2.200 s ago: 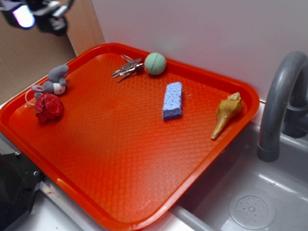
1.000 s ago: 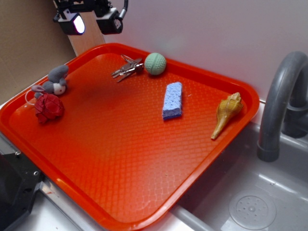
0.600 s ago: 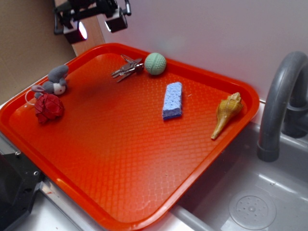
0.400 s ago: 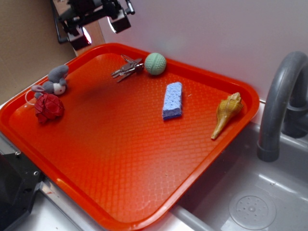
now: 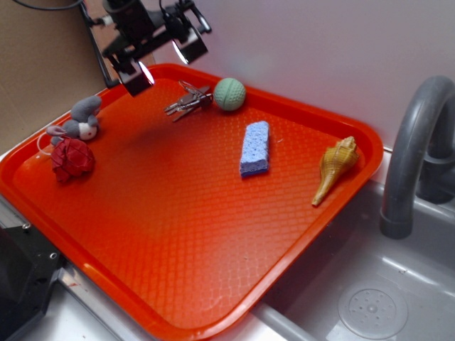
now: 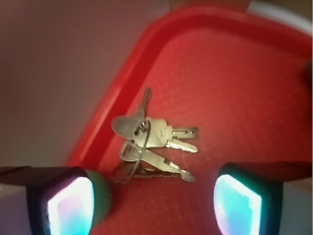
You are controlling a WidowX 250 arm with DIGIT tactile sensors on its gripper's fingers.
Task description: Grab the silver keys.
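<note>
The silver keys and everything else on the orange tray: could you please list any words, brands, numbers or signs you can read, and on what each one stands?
None can be read.
Small bunch of silver metal keys: the wrist view is too blurred to show any stamping.
Orange plastic tray, green ball, blue sponge, yellow conch shell, grey plush mouse, red woven ball: no text shows.

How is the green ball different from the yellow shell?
The green ball is round and pale green; the yellow shell is long, pointed and golden. The ball sits near the tray's back rim, right beside the silver keys; the shell lies alone by the tray's right edge, nearest the sink. The ball looks smaller than the shell. Both rest on the red tray, untouched.
</note>
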